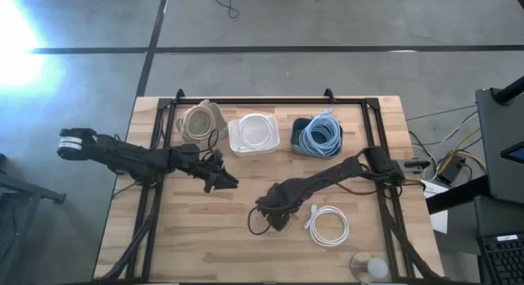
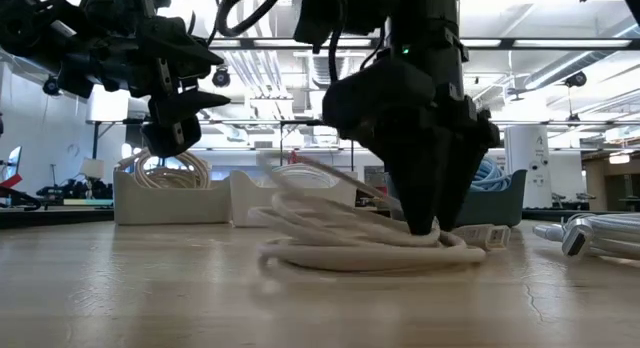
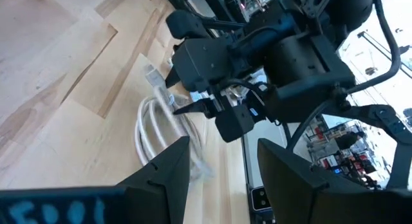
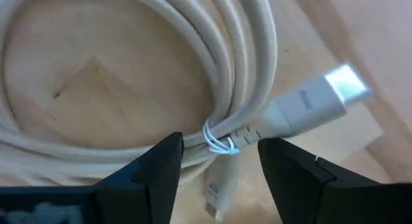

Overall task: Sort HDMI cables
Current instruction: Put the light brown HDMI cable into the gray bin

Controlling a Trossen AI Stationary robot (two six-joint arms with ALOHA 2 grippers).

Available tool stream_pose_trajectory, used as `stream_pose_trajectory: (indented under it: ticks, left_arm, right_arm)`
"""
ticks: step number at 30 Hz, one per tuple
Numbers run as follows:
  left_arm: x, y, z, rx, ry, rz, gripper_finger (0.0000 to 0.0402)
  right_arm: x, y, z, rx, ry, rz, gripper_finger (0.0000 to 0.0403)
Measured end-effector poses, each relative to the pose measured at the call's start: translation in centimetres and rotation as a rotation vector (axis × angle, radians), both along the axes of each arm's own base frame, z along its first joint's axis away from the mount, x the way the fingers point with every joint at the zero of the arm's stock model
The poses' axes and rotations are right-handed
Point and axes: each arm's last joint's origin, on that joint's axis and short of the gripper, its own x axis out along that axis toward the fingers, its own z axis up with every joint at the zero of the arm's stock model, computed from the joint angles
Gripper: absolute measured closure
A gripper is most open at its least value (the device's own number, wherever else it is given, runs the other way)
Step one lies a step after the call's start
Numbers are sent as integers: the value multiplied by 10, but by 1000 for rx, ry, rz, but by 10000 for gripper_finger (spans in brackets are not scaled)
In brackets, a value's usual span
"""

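Here, hovering low: right gripper (image 4: 219,163), fingers spread, straddling the tie of a beige coil (image 4: 129,89) lying near table centre. Risking pinching only one strand or the plug (image 4: 322,98), unravelling the loop on lifting. Waiting nearby with jaws parted, holding nothing: left gripper (image 1: 223,183). Lying just beside: a white coil (image 1: 329,226). Sitting along the far edge: beige bin (image 1: 201,121), white bin (image 1: 253,133), blue bin (image 1: 321,136).

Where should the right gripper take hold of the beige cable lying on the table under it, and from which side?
Probably at the tied part of the beige cable, beside its plug, where the strands are bundled by a thin tie. The coil lies flat, so come from above; the right gripper is open with a finger on each side there.
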Motion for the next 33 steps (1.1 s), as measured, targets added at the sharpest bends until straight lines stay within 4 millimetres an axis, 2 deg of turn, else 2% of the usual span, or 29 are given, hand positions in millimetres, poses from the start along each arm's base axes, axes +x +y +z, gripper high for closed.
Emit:
stream_pose_trajectory:
  ticks: [7,10,14,18,23,26,29,33]
  left_arm:
    - [0,0,0,0,-2,-2,229]
    - [0,0,0,1,-2,-2,229]
    - [0,0,0,2,-5,2,229]
    - [0,0,0,3,-5,4,229]
    - [0,1,0,17,-3,28,229]
    - [1,1,-2,25,6,43,229]
    - [3,2,-6,19,30,45,229]
    - [8,2,-8,65,33,36,229]
  right_arm:
    - [10,-3,-24,1,-15,134,215]
    - [10,-5,-27,1,1,179,244]
    - [9,-7,-25,-31,2,239,306]
    - [9,-9,-11,-76,-46,307,357]
    - [11,-18,16,-282,-138,337,358]
    - [10,-23,40,-499,-203,355,358]
    - [10,-28,55,-680,-233,364,358]
    - [11,-37,73,-742,-281,368,358]
